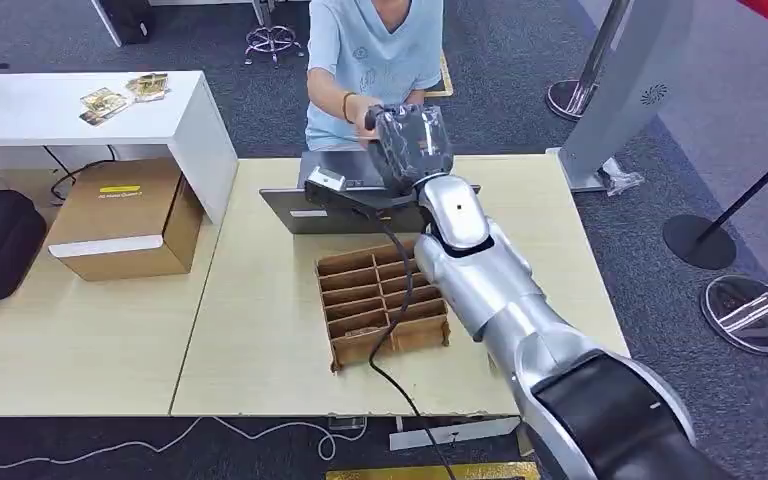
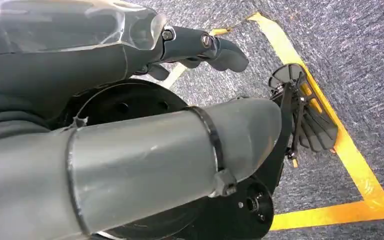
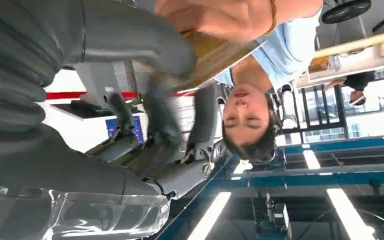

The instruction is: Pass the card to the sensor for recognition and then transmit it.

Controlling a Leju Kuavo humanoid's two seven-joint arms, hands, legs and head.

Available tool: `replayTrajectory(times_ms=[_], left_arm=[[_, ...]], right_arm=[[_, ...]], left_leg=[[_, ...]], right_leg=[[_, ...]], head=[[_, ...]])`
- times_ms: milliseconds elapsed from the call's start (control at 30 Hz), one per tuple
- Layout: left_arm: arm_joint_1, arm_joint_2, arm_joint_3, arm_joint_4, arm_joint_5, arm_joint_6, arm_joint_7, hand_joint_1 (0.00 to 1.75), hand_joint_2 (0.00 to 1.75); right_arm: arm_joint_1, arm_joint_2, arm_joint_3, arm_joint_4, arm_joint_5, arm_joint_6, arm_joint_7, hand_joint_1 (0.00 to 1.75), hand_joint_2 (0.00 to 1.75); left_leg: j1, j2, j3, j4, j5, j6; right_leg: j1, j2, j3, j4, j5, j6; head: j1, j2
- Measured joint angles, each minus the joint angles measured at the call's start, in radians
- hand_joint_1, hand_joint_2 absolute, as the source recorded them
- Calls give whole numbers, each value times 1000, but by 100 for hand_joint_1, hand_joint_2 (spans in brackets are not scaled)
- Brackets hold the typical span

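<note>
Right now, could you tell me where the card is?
The card is at the far side of the table, pinched by the right robot hand and touched by the person's hand.

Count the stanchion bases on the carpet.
3. One stanchion base stands beside the grey gate, one sits at the right of the table, and one lies nearer at the right edge. Others may be out of frame.

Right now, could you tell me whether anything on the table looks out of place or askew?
Only a little: a black cable trails across the cardboard divider tray and over the table edge. Otherwise, nothing stands out.
</note>
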Motion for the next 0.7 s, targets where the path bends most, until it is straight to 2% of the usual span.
replayTrajectory(times_ms=[700], left_arm=[[0,0,0,0,5,0,0,0,0]], right_arm=[[-3,0,-33,7,-12,-29,-8,0,175]], left_leg=[[0,0,0,0,0,0]], right_leg=[[0,0,0,0,0,0]], head=[[0,0]])
